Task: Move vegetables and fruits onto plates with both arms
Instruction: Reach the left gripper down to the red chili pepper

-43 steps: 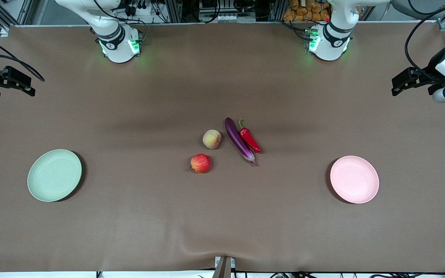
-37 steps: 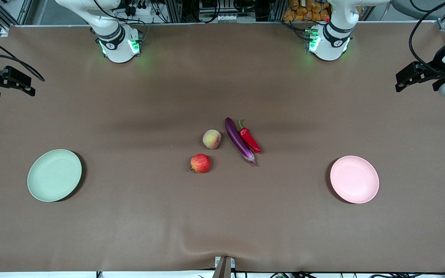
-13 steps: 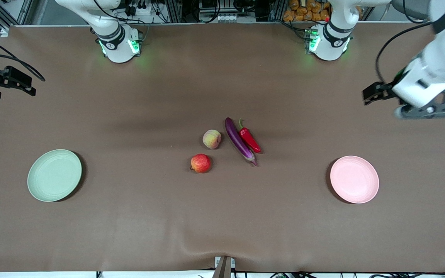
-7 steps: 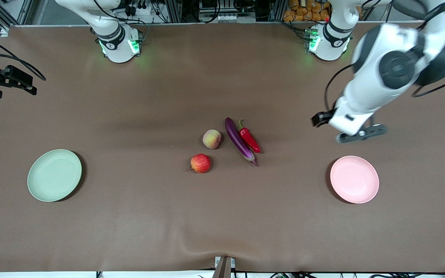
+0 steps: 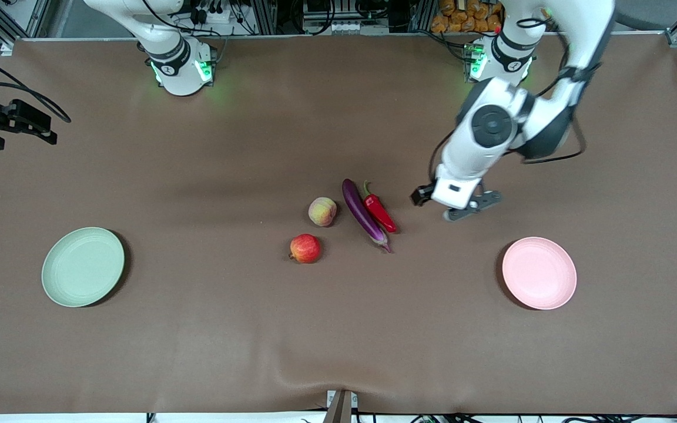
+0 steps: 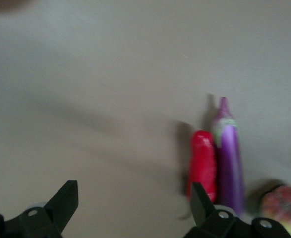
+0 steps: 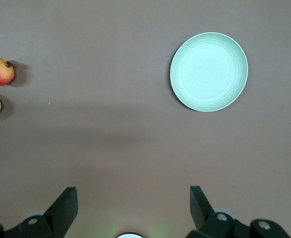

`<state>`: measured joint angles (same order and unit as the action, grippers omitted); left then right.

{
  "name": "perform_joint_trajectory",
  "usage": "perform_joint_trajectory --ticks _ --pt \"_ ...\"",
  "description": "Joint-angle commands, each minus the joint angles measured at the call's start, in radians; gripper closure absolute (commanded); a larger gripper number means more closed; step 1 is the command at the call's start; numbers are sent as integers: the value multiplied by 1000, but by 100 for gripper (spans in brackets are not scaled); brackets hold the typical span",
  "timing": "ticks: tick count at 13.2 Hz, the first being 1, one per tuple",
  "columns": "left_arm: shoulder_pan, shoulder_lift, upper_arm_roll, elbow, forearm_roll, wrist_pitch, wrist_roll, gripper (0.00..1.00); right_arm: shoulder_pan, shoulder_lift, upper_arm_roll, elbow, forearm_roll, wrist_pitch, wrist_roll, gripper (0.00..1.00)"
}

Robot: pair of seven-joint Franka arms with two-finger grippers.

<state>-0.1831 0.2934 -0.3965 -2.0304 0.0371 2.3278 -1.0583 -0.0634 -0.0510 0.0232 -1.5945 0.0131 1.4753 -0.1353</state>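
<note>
Presently, left hand (image 5: 432, 202), fingers spread and empty, hovers over bare surface (image 5: 338, 329) beside chili pepper (image 5: 380, 213) and eggplant (image 5: 364, 215); both touch, crowding the next grasp. Right hand (image 7: 130, 208), spread, waits high near the surface's end. Fruits (image 5: 305, 248) lie nearby; pink plate (image 5: 539, 273) and green plate (image 5: 83, 267) stand clear.

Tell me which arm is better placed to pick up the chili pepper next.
Left, probably. The left hand hangs open over the table beside the chili pepper. The right hand waits open at the right arm's end of the table.
</note>
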Motion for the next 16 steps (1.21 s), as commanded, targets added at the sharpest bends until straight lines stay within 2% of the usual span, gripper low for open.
perform_joint_trajectory --ticks 1,4,7,9,11,14,15,16 --pt "-45 81 -1 12 -2 138 -135 0 0 -10 0 -13 10 -1 -12 0" --pt "-65 148 5 15 0 231 -158 0 -3 -9 0 -13 10 7 -10 0" --pt "-67 226 7 56 10 294 -158 0 0 -4 1 -16 10 17 -10 0" --pt "-68 275 8 68 14 341 -158 2 0 6 0 -16 39 23 -10 0" --pt "-68 300 8 71 59 354 -158 9 2 34 0 -9 25 31 -12 0" --pt "-68 320 10 72 70 357 -158 18 -10 185 -2 36 -10 48 -10 0" --pt "-68 322 10 72 70 355 -158 27 -16 212 -2 45 -13 51 -14 0" --pt "-68 322 10 72 72 355 -157 42 -13 232 -2 48 -12 51 -11 0"
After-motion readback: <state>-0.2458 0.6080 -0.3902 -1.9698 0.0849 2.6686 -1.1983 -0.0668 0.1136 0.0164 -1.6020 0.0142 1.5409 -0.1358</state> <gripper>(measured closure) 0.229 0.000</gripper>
